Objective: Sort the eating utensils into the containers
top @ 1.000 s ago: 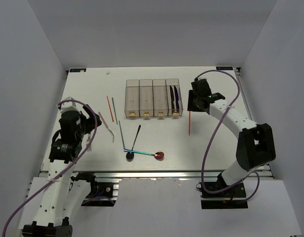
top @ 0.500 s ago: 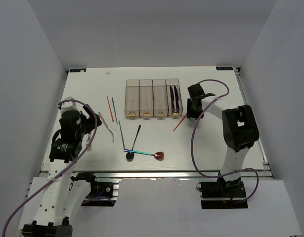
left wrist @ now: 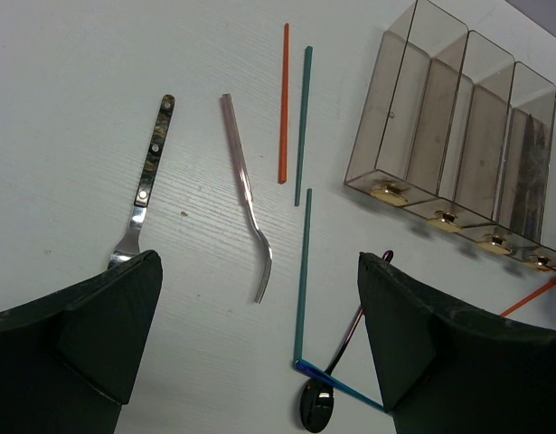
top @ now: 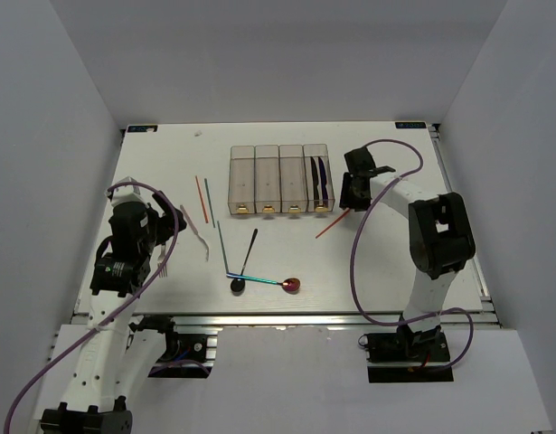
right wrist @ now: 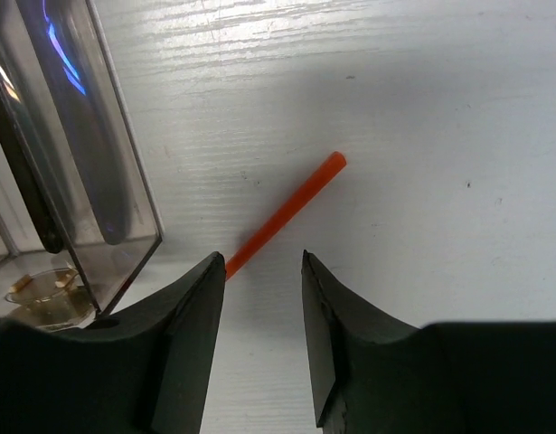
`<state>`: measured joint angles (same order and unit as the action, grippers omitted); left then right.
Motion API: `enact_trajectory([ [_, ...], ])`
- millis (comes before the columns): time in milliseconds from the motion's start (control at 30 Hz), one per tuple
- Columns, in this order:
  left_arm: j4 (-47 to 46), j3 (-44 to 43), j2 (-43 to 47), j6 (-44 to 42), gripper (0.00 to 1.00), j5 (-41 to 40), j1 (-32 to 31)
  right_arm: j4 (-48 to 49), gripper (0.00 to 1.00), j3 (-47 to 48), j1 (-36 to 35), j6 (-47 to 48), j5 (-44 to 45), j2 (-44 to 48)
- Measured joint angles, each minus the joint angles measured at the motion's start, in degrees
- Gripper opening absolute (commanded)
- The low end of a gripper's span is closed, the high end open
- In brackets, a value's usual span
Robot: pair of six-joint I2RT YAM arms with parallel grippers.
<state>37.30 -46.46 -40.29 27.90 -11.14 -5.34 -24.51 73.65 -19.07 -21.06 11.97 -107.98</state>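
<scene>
Hovering right gripper (right wrist: pixel 258 262), jaws narrowly parted, over red chopstick (right wrist: pixel 291 210) beside bins (right wrist: pixel 127 136); left gripper (left wrist: pixel 259 262) wide.

On the outer side of the right gripper (right wrist: pixel 259 262) we see bare surface (right wrist: pixel 440 136), open for a pass. On its other side the end bin's wall (right wrist: pixel 124 172) stands close, with knives (right wrist: pixel 88 172) taking up part of that bin. A red chopstick (right wrist: pixel 287 213) slants across the surface from between the parted jaws.

Under the wide-open jaws of the left gripper (left wrist: pixel 259 260) lie a dark-handled fork (left wrist: pixel 149 176), a pale fork (left wrist: pixel 246 181), an orange-red chopstick (left wrist: pixel 283 104) and a green chopstick (left wrist: pixel 302 127), with strips of bare surface between them. A narrow lane separates that green chopstick from the row of bins (left wrist: pixel 400 108). Nearer us, a second green chopstick (left wrist: pixel 304 271), a black spoon (left wrist: pixel 315 407) and an iridescent-red spoon (top: pixel 292 286) crowd together.
</scene>
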Motion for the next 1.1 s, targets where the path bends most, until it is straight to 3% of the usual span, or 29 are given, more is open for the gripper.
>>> enact_trajectory([
  [500, 0.0, 0.0, 0.7, 0.0, 0.98, 0.0, 0.0, 1.8, 0.44, -3.4, -0.4, -13.2, 4.5, 0.5],
  [633, 0.0, 0.0, 0.8, 0.0, 0.98, 0.0, 0.0, 2.1, 0.35, -3.1, -0.7, -14.4, 4.9, -0.5],
  [700, 0.0, 0.0, 1.0, 0.0, 0.98, 0.0, 0.0, 2.2, 0.22, -2.5, -0.9, -14.6, 5.4, -1.3],
  [967, 0.0, 0.0, 1.3, 0.0, 0.98, 0.0, 0.0, 2.6, 0.16, -2.7, -1.0, -15.1, 6.3, -1.6],
  [1033, 0.0, 0.0, 1.4, 0.0, 0.98, 0.0, 0.0, 3.5, 0.09, -3.6, -0.9, -15.1, 6.3, -1.0],
  [1067, 0.0, 0.0, 1.4, 0.0, 0.98, 0.0, 0.0, 4.4, 0.00, -4.5, -0.9, -15.2, 6.3, -0.6],
  [1100, 0.0, 0.0, 1.5, 0.0, 0.98, 0.0, 0.0, 5.3, 0.00, -5.3, -0.9, -15.1, 6.1, -0.1],
])
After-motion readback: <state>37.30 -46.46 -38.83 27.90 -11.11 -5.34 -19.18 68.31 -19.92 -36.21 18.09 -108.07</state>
